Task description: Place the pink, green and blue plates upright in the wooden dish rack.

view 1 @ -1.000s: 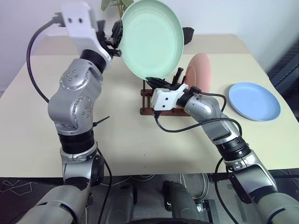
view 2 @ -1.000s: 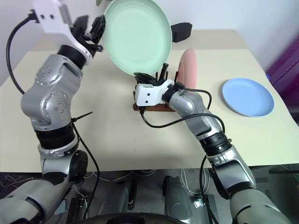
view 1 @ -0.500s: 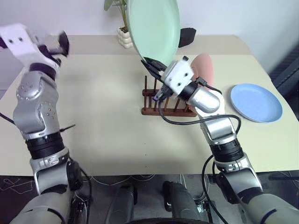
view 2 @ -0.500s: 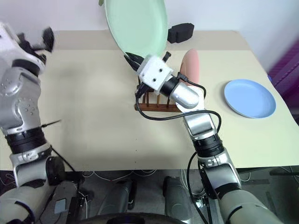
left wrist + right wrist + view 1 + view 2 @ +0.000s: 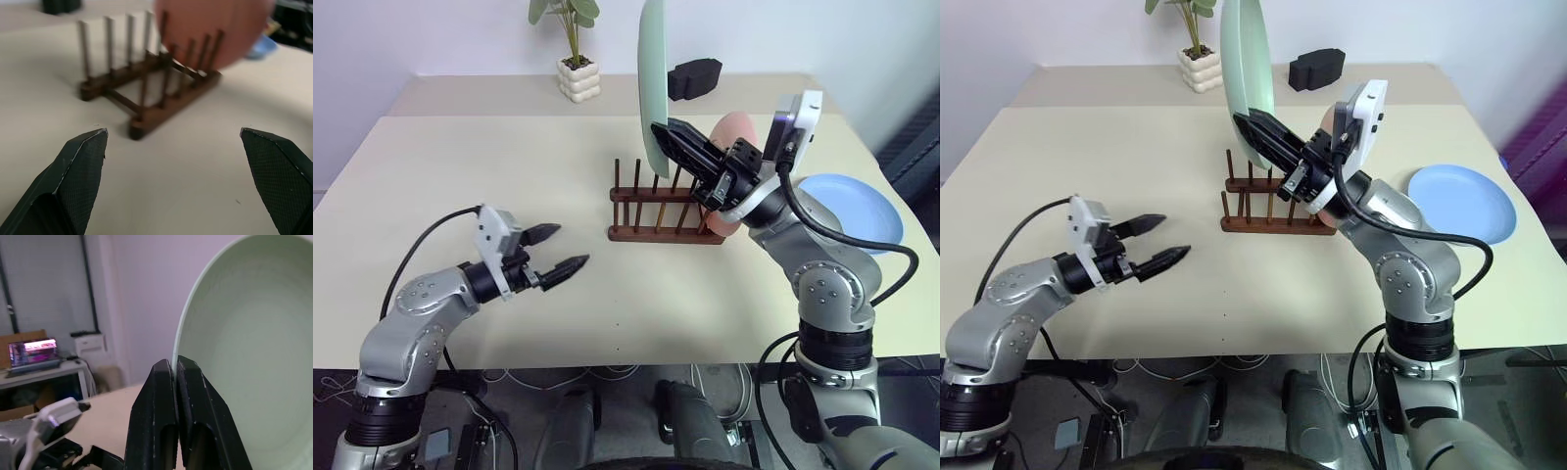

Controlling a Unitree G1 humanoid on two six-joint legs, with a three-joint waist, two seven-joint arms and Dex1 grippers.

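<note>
The mint green plate stands edge-on, upright in the air above the wooden dish rack. My right gripper is shut on its lower rim; the right wrist view shows both fingers pinching the green plate. The pink plate stands upright at the rack's right end, partly hidden behind my right hand. The blue plate lies flat on the table to the right. My left gripper hovers low over the table left of the rack, open and empty, pointing at the rack.
A small potted plant and a black object stand at the far side of the beige table. Several rack slots left of the pink plate stand free.
My left gripper let go of the green plate, opened and dropped low to the left of the rack. My right gripper took the plate and rolled it edge-on and upright.
</note>
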